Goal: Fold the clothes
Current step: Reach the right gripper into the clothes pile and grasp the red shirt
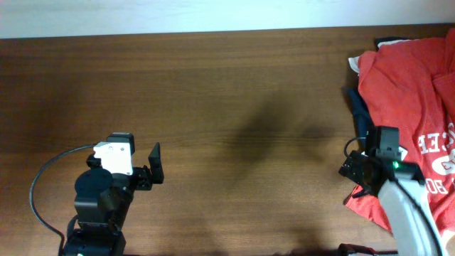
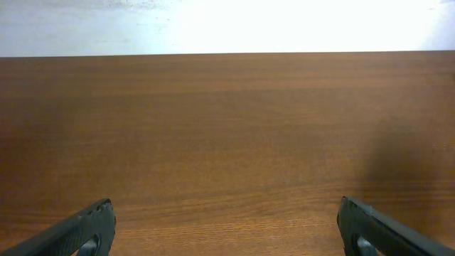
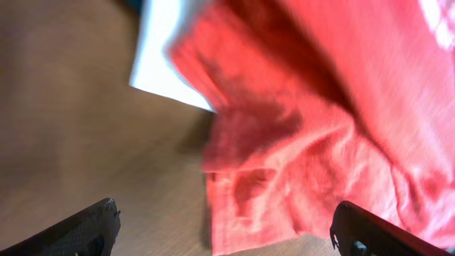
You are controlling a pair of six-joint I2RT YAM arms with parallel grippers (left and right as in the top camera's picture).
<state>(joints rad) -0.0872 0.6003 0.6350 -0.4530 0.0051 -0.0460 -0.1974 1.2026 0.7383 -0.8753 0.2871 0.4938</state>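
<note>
The red-orange T-shirt (image 1: 409, 92) with white lettering lies crumpled at the right end of the wooden table, partly cut off by the frame edge. In the right wrist view its rumpled hem (image 3: 298, 142) fills the upper right. My right gripper (image 1: 360, 174) hovers over the shirt's lower left corner; its fingers (image 3: 224, 231) are wide open with cloth between them but not gripped. My left gripper (image 1: 151, 171) sits at the lower left of the table, far from the shirt, open and empty (image 2: 226, 227) over bare wood.
A dark navy garment (image 1: 357, 110) and a bit of white cloth (image 1: 353, 64) peek out from under the shirt's left edge; the white cloth also shows in the right wrist view (image 3: 160, 57). A black cable (image 1: 43, 185) loops beside the left arm's base.
</note>
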